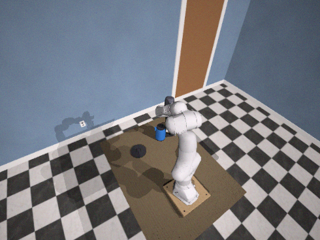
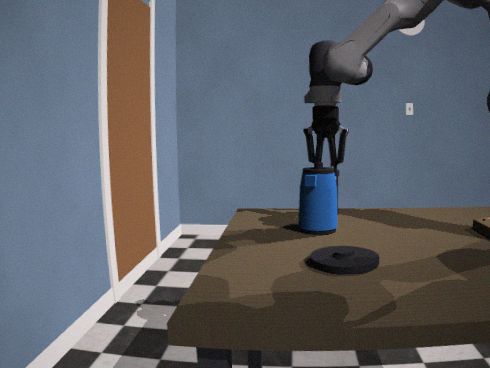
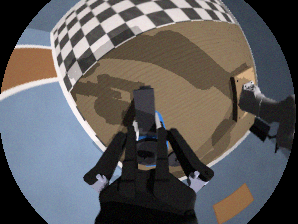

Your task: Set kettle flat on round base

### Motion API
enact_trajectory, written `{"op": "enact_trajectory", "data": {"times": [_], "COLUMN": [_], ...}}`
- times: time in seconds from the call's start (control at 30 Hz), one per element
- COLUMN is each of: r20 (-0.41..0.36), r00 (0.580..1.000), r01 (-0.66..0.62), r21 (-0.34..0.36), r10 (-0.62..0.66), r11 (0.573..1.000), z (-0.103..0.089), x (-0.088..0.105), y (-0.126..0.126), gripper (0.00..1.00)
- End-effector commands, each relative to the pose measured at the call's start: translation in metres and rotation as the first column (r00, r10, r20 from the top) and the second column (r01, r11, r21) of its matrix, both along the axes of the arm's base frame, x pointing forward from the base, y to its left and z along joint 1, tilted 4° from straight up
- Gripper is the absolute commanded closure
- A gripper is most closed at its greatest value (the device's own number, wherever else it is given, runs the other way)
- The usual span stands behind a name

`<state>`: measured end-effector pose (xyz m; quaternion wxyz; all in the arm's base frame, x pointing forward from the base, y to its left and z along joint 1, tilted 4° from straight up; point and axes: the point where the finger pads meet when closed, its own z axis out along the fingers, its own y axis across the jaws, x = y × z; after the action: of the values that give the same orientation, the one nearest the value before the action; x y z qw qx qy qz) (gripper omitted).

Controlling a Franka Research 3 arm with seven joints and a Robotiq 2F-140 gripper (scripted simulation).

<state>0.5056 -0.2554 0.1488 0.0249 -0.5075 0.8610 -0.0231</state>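
Blue kettle (image 2: 318, 202) stands upright on the brown table (image 2: 410, 300), bottom apparently down on the surface, toward the far side near the wall. Rigid body, smooth sides, probably slick; looks light enough for one arm, but a grip on one side will let it swing or tilt once lifted. The best hold is the upright handle bar, near its middle, squeezed across its thickness. The bar itself is mostly hidden behind the body in the exterior view; in the wrist view a dark upright piece (image 3: 144, 106) sits between the finger links, likely the handle or lid knob, can't say which.

Gripper (image 2: 326, 164) comes straight down behind the kettle's body, fingertips below the rim. Claw is squeezed onto something and stopped short of full closure, so it's clamped on the kettle, presumably at the handle.

Round dark base (image 2: 344, 259) lies flat on the table, stud (image 2: 341, 255) up, just in front of the kettle from the exterior camera, apart from it, not touching. From the top view base (image 1: 138, 150) sits left of the kettle (image 1: 160, 132).

Judgement: grasp made, lift not yet begun. Next needs a vertical lift clearing the stud, a short carry, then centring carefully before lowering.

Arm's pedestal plate (image 1: 204, 199) is well apart at the table's other end.
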Motion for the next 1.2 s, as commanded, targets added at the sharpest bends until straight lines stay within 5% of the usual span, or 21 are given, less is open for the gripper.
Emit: {"op": "enact_trajectory", "data": {"times": [0.0, 1.17], "r20": [0.001, 0.001], "r00": [1.0, 1.0], "r01": [0.0, 0.0], "r21": [0.001, 0.001], "r10": [0.0, 0.0], "r11": [1.0, 1.0], "z": [-0.001, 0.015], "x": [0.0, -0.001], "y": [0.0, 0.0], "gripper": [1.0, 1.0]}}
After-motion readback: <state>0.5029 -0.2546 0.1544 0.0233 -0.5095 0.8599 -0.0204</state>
